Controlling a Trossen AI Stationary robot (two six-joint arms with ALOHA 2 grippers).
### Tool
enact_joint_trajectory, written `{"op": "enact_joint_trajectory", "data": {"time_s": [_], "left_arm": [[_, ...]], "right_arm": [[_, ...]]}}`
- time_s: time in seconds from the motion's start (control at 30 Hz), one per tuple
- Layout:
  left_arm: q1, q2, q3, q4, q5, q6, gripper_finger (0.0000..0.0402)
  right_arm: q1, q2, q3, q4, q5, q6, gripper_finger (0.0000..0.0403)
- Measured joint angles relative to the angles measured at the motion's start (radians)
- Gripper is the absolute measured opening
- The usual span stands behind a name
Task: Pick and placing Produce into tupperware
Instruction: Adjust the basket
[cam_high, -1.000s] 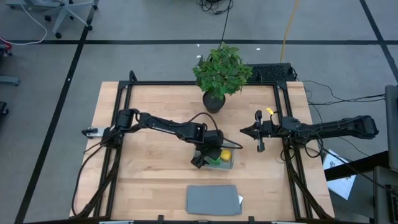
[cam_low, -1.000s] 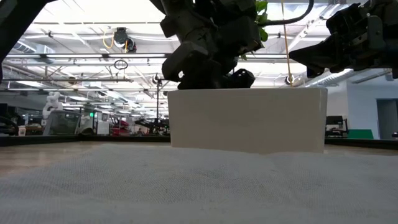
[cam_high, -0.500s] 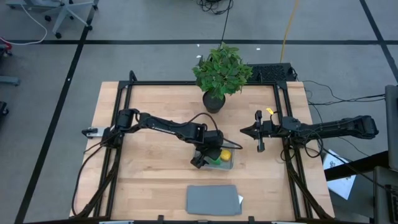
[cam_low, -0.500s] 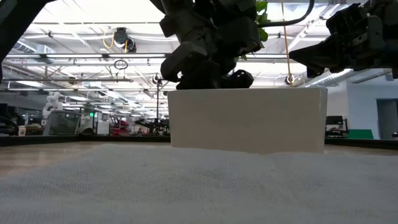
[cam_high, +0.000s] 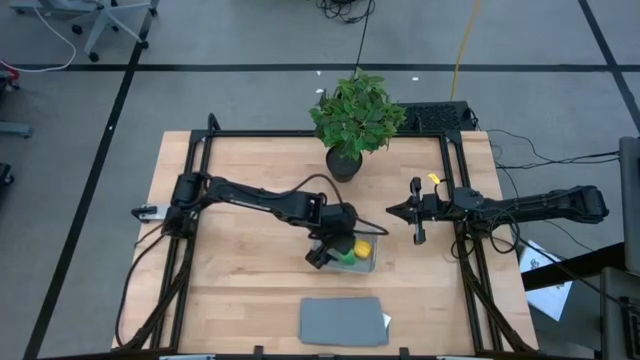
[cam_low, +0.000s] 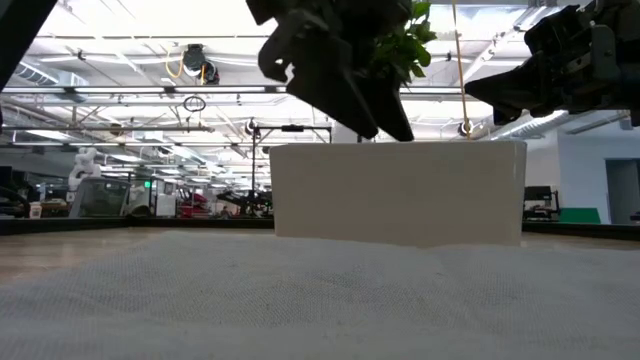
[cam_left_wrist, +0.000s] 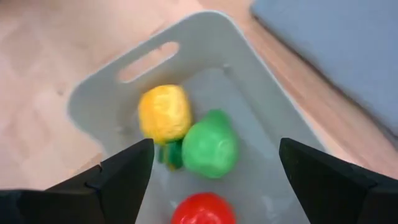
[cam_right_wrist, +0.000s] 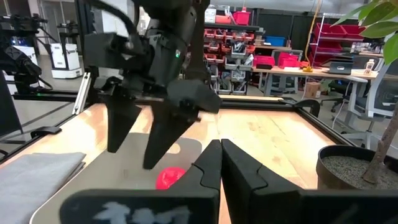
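Produce looks basically sorted here: from the left wrist view the red piece (cam_left_wrist: 203, 209) sits nearest, then the green piece (cam_left_wrist: 210, 146) touching the yellow piece (cam_left_wrist: 164, 114) with its green tip, all three lying inside the tupperware (cam_left_wrist: 194, 34). So by my read the picking part is done and nothing is left out on the counter (cam_high: 250, 160) that I can spot. The left hand (cam_high: 333, 246) hangs right over the tupperware (cam_high: 366, 264) with its fingers spread wide and nothing between them, so I'd guess all that's left is backing that arm off, maybe closing up with the flat grey rectangle (cam_high: 343, 320) lying near the counter's front edge if that's a lid, can't tell. Farther out toward the right side, the right hand (cam_high: 392, 210) waits above the counter with its fingers pressed together, empty. Furthest back there's the potted plant (cam_high: 355, 118) at the far edge, not part of this.
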Motion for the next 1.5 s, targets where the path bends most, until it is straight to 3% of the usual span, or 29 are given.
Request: {"op": "enact_joint_trajectory", "data": {"time_s": [0.17,0.27,0.47,0.57,0.63,0.8,1.0,1.17,1.3,1.5], "left_arm": [[-0.001,-0.018,0.0,0.012,-0.1,0.0,0.0344],[-0.002,-0.018,0.0,0.003,-0.152,0.025,0.0308],[-0.014,-0.026,0.0,-0.028,-0.259,0.049,0.0143],[-0.015,-0.06,0.0,-0.041,-0.262,0.033,0.0051],[-0.016,-0.092,0.0,-0.068,-0.262,0.024,0.0014],[-0.029,-0.185,-0.001,-0.089,-0.301,0.023,0.0004],[-0.073,-0.314,-0.004,-0.106,-0.425,0.019,0.0001],[-0.105,-0.429,-0.063,-0.087,-0.59,0.001,0.0001],[-0.118,-0.556,-0.175,-0.004,-0.661,-0.028,0.0],[-0.134,-0.764,-0.432,0.277,-0.677,-0.067,0.0]], "right_arm": [[0.0,0.0,0.0,0.0,0.0,0.0,0.0],[0.0,0.0,0.0,0.0,0.0,0.001,0.0],[0.0,0.0,0.0,-0.001,0.0,0.0,0.0],[0.0,0.0,0.0,-0.001,0.0,0.0,0.0],[0.0,0.0,0.0,0.0,0.0,-0.001,0.0],[0.0,0.0,0.0,0.0,0.0,-0.001,0.0],[0.001,-0.003,0.0,0.017,-0.003,0.0,0.0],[0.002,-0.01,0.0,0.027,-0.006,0.016,0.0],[0.002,-0.016,0.0,0.033,-0.03,0.018,0.0],[0.003,-0.028,0.0,0.03,-0.036,0.02,0.0]]}}
